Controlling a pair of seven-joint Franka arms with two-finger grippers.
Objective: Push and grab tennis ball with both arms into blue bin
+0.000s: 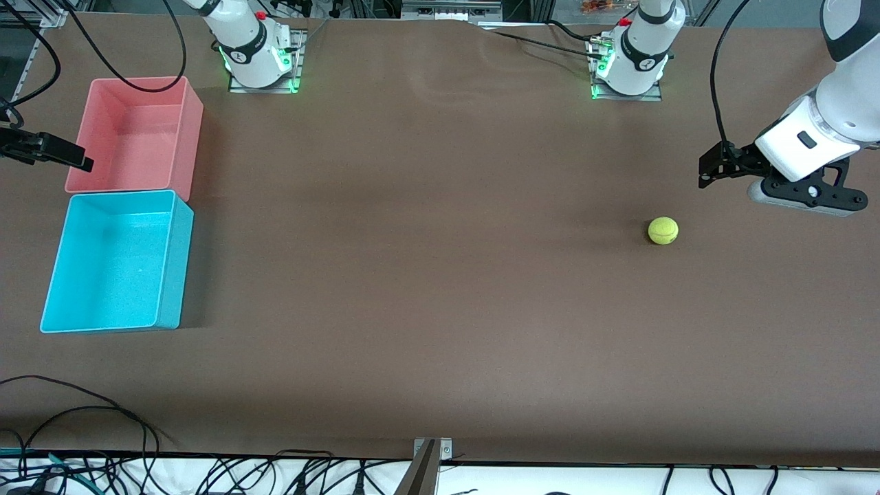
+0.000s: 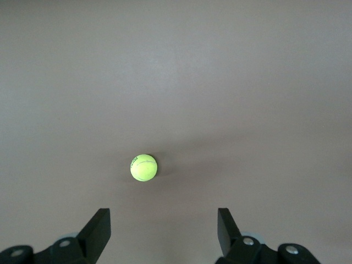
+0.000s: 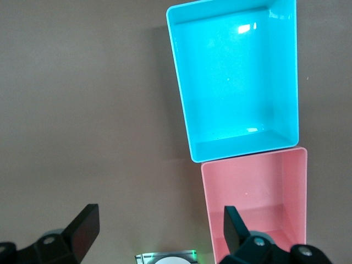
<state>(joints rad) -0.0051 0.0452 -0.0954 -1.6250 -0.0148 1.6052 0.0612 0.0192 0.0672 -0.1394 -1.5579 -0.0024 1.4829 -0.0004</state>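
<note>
The tennis ball (image 1: 663, 230) lies on the brown table toward the left arm's end; it also shows in the left wrist view (image 2: 143, 167). My left gripper (image 1: 708, 168) hangs over bare table beside the ball, apart from it, open and empty (image 2: 164, 220). The blue bin (image 1: 172, 268) stands empty at the right arm's end and shows in the right wrist view (image 3: 181, 77). My right gripper (image 1: 82, 161) hovers by the pink bin's outer rim, open and empty (image 3: 159, 220).
A same-sized empty pink bin (image 1: 187, 137) stands against the blue bin, farther from the front camera, and shows in the right wrist view (image 3: 253, 192). The arm bases (image 1: 261, 62) (image 1: 629, 69) stand along the table's back edge. Cables (image 1: 82, 412) trail over the front edge.
</note>
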